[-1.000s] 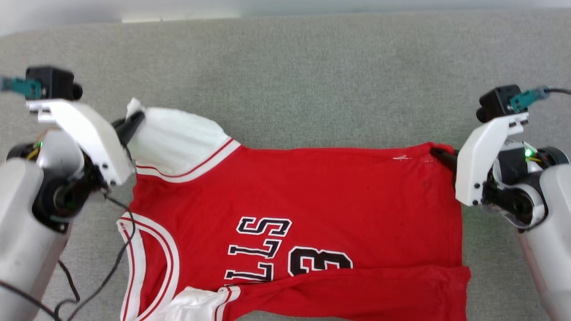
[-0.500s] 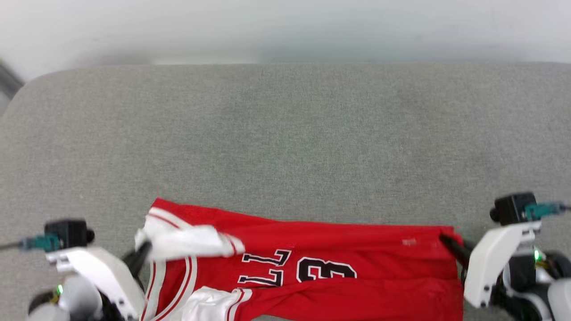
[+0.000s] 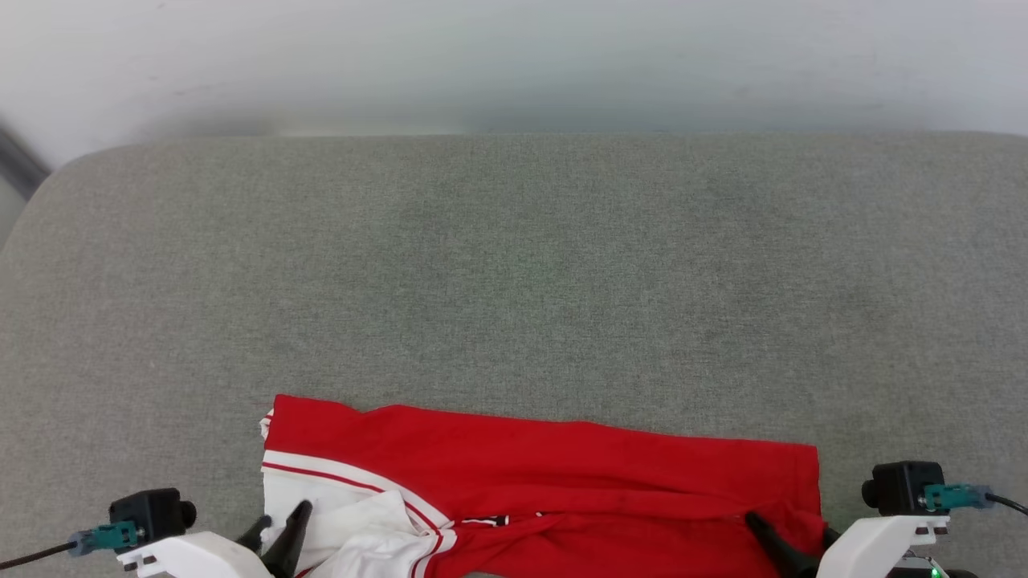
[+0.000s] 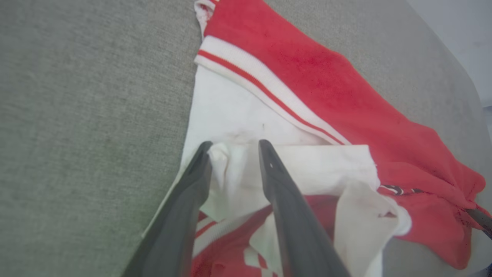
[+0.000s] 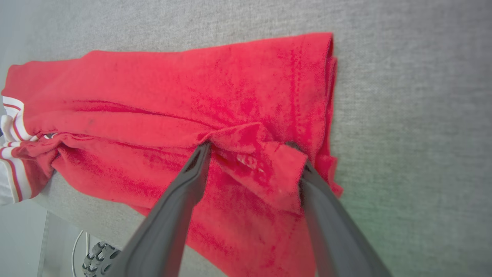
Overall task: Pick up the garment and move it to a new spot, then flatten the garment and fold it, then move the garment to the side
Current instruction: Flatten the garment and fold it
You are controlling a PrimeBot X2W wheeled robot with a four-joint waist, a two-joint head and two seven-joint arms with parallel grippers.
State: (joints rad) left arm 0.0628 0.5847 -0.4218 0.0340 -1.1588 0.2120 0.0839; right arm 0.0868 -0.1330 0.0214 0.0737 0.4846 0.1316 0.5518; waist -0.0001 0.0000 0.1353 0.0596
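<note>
Garment (image 3: 562,466) folded on grey cushion (image 3: 514,281); print hidden (unreadable); left end effector (image 4: 234,144), right end effector (image 5: 250,145) both spread apart.

Plain, sparsely furnished indoor room, more like a lab or test space than a lived-in home, though nothing settles which. A broad worktop (image 3: 514,265) covered in grey woven cloth has a rounded far left corner. A smooth, pale, undecorated wall (image 3: 514,64) runs along its far edge. A dark strip (image 3: 14,152) stands beside the far left corner, too little of it in view to identify. In the right wrist view, past the worktop's edge, a pale floor (image 5: 19,238) shows with a loose white cable (image 5: 78,240) and a small grey ribbed part (image 5: 98,257), too small to identify.
</note>
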